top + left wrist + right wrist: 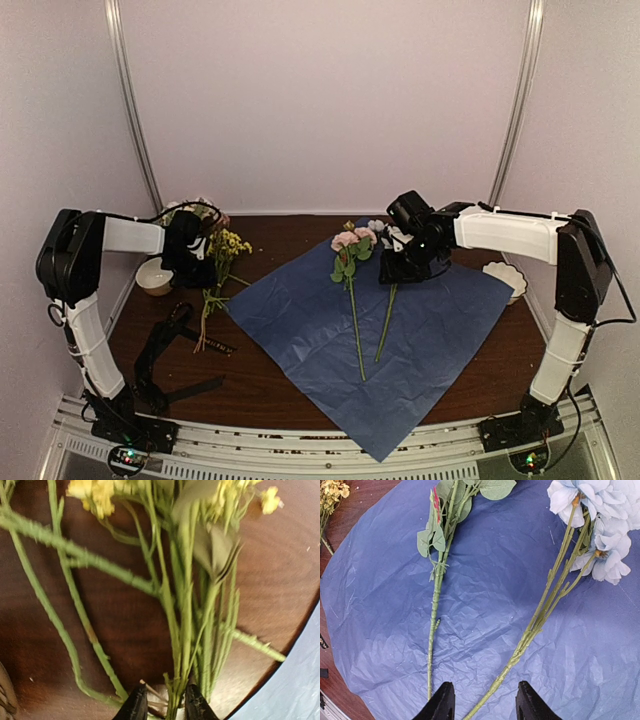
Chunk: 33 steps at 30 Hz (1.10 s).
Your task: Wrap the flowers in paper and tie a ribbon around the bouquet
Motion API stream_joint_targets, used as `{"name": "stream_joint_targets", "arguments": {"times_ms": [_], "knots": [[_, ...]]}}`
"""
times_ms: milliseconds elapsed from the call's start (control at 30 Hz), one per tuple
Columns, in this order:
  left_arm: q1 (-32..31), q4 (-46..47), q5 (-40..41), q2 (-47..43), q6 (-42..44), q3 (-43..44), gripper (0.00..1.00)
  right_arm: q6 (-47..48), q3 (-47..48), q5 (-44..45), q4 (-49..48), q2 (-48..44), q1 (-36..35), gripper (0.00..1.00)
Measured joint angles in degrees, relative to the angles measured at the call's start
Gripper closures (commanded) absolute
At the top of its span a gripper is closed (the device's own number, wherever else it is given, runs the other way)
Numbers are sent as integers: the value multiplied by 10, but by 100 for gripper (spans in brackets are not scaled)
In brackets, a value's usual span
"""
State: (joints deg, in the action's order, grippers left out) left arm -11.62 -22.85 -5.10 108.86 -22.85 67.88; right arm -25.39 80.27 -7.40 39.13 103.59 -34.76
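- Dark brown counter (280, 385) between pale walls, with a metal rail along the near edge.
- Paper (430, 330): lies flat and fully open at mid-counter, turned like a diamond with one corner over the near edge; blue and finely crinkled.
- Pink-headed stem (349, 265): rests lengthwise on the paper, heads and leaves toward the far wall, bare green end toward the near side.
- Bluish-white stem (534, 626): lies on the paper just right of the pink one and roughly parallel to it, pale heads at the far end under the right arm.
- Yellow bunch (182, 630): sits on bare wood left of the paper, near its left corner, small yellow heads far and thin stems trailing near.
- Left tool (165, 695): hangs low over the stem ends of the yellow bunch, with a black finger (136, 705) on each side of several green stems; cannot tell whether clenched on them or only set around them.
- Right tool (485, 692): released, fingers (442, 702) spread well apart well above the paper; hovers over the bluish-white stem, which passes below the gap unpinched.
- Ribbon (195, 388): lies loose in black loops on the near-left counter, off the paper and well apart from the two stems on it.
- White bowl (153, 277): stands at the far left, just beside the left tool.
- White scalloped dish (505, 278): sits at the far right, near the paper's right corner.
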Motion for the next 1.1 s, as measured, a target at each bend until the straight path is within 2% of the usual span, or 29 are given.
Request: {"name": "stream_joint_targets", "arguments": {"times_ms": [67, 233, 300, 500, 767, 900, 1033, 1100], "knots": [[0, -2, 0, 0, 0, -9, 76, 1, 0, 0, 1, 0, 0, 57], [0, -3, 1, 0, 0, -13, 96, 2, 0, 0, 1, 0, 0, 57], [0, -1, 1, 0, 1, -14, 100, 2, 0, 0, 1, 0, 0, 57], [0, 9, 15, -52, 2, -42, 100, 2, -2, 0, 2, -4, 0, 57], [-12, 86, 80, -268, 21, -95, 100, 22, -4, -5, -3, -37, -7, 57], [-64, 159, 54, -366, 58, -137, 100, 44, -7, -48, -45, -76, -30, 57], [-167, 267, -38, -410, 79, -162, 100, 62, 2, -114, -124, -107, -82, 55], [-213, 321, -93, -409, 78, -163, 100, 59, 14, -156, -188, -112, -110, 50]]}}
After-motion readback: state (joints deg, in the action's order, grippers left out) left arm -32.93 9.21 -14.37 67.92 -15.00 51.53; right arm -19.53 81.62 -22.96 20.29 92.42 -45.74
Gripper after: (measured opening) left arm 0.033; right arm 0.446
